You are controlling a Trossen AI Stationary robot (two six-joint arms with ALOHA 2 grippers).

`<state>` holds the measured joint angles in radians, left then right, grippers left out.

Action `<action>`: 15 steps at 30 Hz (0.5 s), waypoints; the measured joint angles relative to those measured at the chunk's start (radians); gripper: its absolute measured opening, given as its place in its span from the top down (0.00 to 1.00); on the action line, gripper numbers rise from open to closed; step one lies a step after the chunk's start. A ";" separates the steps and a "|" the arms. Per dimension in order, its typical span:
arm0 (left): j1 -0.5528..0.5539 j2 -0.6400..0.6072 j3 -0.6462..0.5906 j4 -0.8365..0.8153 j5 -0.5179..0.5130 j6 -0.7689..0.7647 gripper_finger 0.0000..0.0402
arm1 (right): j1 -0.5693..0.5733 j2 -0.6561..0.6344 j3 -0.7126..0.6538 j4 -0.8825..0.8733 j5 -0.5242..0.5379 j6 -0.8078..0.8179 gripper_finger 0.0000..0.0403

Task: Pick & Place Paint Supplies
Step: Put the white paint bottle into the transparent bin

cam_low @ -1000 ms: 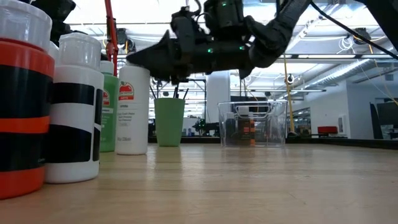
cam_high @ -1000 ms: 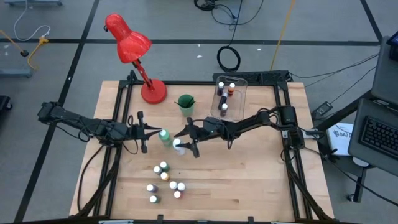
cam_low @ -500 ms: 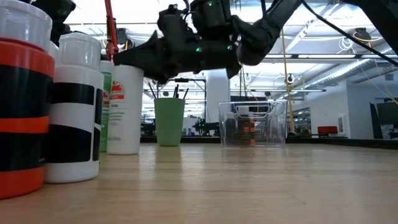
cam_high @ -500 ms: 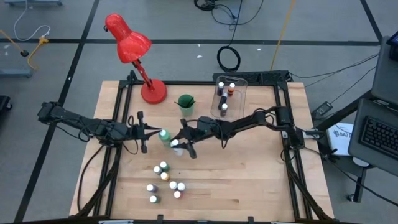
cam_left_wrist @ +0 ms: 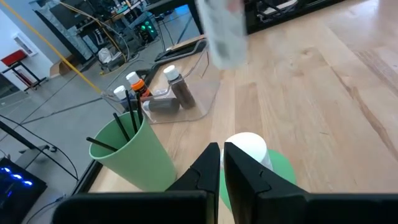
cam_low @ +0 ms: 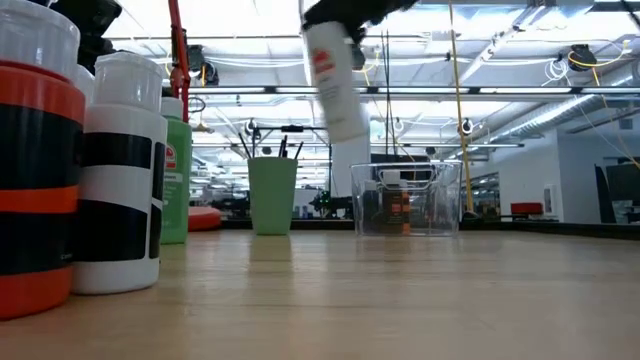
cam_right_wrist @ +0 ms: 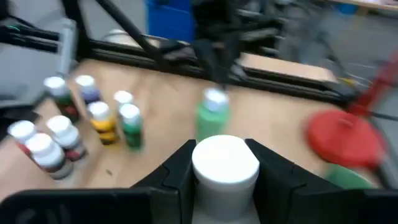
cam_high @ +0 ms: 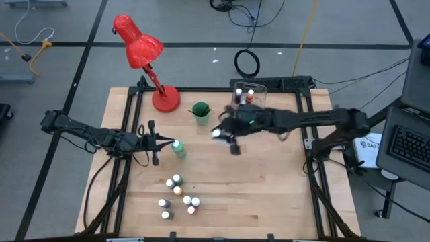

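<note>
Right gripper (cam_high: 222, 134) is clamped on the white bottle (cam_low: 335, 80), carrying it clear of the table (cam_high: 269, 195), between the green cup (cam_high: 199, 111) and the clear bin (cam_high: 259, 91) near the far edge. In the right wrist view the bottle's white cap sits squarely between the two fingers (cam_right_wrist: 174, 168). In the low view the bottle hangs slightly tilted, well above the wood.

Left gripper (cam_high: 163, 142) rests just beside the green bottle (cam_high: 178, 148), which stands toward the left of mid-table; in the left wrist view the fingers lie pressed together with nothing between them.

Small bottles (cam_high: 178, 198) cluster near the front edge. A few already stand or lie in the bin. Brushes (cam_left_wrist: 127, 121) stand in the cup.

Judgement: step in hand is transport of the white bottle, probably to the bin. To do it well, keep the grip firm, bring the bottle over an unoccupied part of the bin, clear the near wall, then lower upright before release so it does not knock over the small ones inside. Red lamp (cam_high: 138, 44) stays out of the path.
</note>
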<state>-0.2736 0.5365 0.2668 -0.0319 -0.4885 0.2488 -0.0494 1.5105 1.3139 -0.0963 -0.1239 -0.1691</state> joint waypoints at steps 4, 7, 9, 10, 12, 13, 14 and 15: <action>0.000 0.000 0.000 0.000 0.000 -0.016 0.94 | -0.059 -0.138 0.005 -0.101 0.131 -0.036 0.74; 0.000 0.000 0.000 0.002 0.000 -0.016 0.94 | -0.128 -0.228 -0.019 -0.147 0.167 -0.044 0.74; 0.000 0.000 0.000 0.003 0.000 -0.018 0.94 | -0.187 -0.287 -0.058 -0.154 0.166 -0.060 0.74; 0.000 0.000 0.000 0.003 0.000 -0.018 0.94 | -0.224 -0.324 -0.089 -0.154 0.167 -0.063 0.74; 0.000 0.000 0.000 0.003 0.000 -0.019 0.94 | -0.312 -0.392 -0.177 -0.108 0.162 -0.062 0.74; 0.000 0.000 0.000 0.003 0.000 -0.022 0.94 | -0.358 -0.422 -0.233 -0.059 0.160 -0.058 0.74; 0.000 0.000 0.000 0.003 0.000 -0.022 0.94 | -0.404 -0.446 -0.297 -0.001 0.149 -0.048 0.74; 0.000 0.000 0.000 0.003 0.000 -0.022 0.94 | -0.445 -0.466 -0.360 0.057 0.134 -0.035 0.74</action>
<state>-0.2733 0.5365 0.2668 -0.0284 -0.4882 0.2264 -0.4946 1.0443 0.9537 -0.0394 0.0104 -0.2041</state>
